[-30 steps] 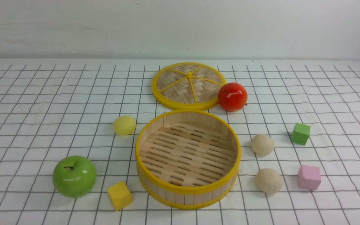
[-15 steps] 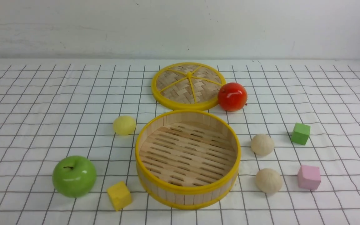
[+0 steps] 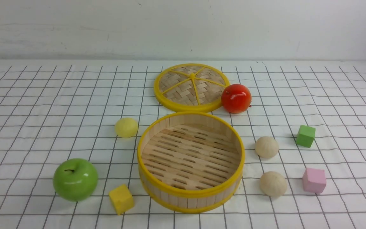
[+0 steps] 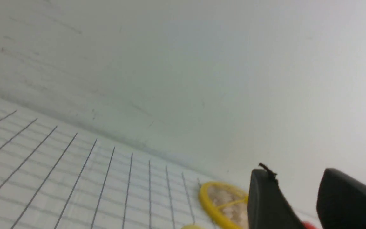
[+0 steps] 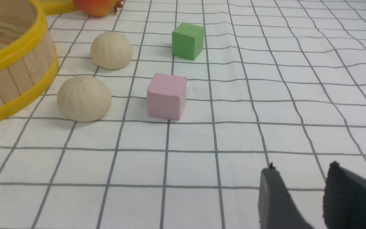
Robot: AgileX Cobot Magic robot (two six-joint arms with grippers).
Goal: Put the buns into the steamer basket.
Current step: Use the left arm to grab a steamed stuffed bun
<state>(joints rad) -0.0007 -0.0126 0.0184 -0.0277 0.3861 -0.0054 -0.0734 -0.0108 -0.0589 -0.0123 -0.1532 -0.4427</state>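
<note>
Right gripper [image 5: 302,173] hung low over the table [image 5: 202,165], jaws parted, nothing between them. Nearest ahead of it sat the pink cube [image 5: 166,96], with the green cube [image 5: 187,40] further out. Ahead and toward the robot's left lay the near cream bun [image 5: 84,98], close to the steamer basket [image 5: 14,54] wall but apart from it, and the far cream bun [image 5: 111,50] beyond. Left gripper [image 4: 297,181] was raised and aimed toward the back wall, jaws parted, holding nothing. Ahead of it the woven lid [image 4: 216,200] was partly hidden by one finger. The yellow bun [image 3: 126,127] sat ahead too, near the basket's left side, not touching. All three buns were on the table outside the basket. Red pomegranate [image 3: 236,98] sat just beside the lid. Green apple [image 3: 75,179] and yellow cube [image 3: 121,199] sat on the left arm's side of the basket.
</note>
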